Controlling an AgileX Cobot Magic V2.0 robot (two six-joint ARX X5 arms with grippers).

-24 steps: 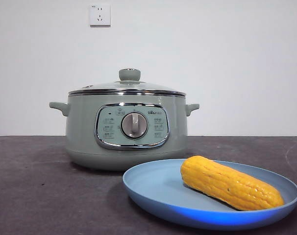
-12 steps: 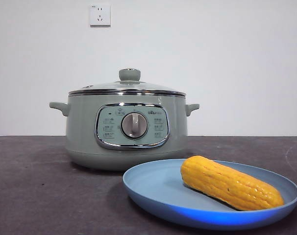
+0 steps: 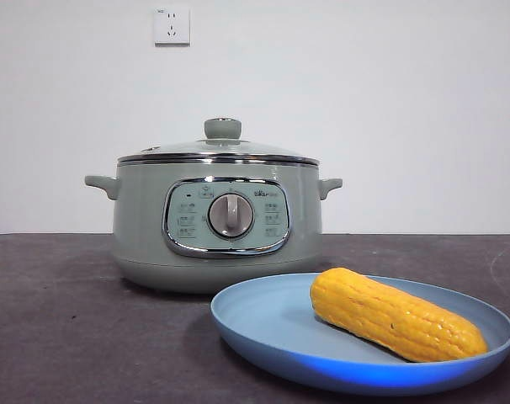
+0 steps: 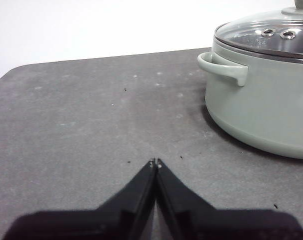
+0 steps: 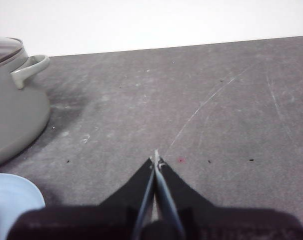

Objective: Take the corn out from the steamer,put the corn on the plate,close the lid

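Note:
The yellow-orange corn (image 3: 396,314) lies on the light-blue plate (image 3: 263,324) at the front right of the table. The sage-green steamer (image 3: 217,223) stands behind the plate, with the glass lid (image 3: 217,150) sitting shut on it. My left gripper (image 4: 155,163) is shut and empty over bare table beside the steamer (image 4: 261,100); the lid (image 4: 271,35) shows there too. My right gripper (image 5: 155,161) is shut and empty over bare table on the steamer's other side (image 5: 14,110), with the plate's edge (image 5: 11,197) beside it. Neither arm shows in the front view.
The table top (image 3: 61,328) is dark grey with faint scratches (image 5: 201,107). A white wall with a power socket (image 3: 172,25) stands behind it.

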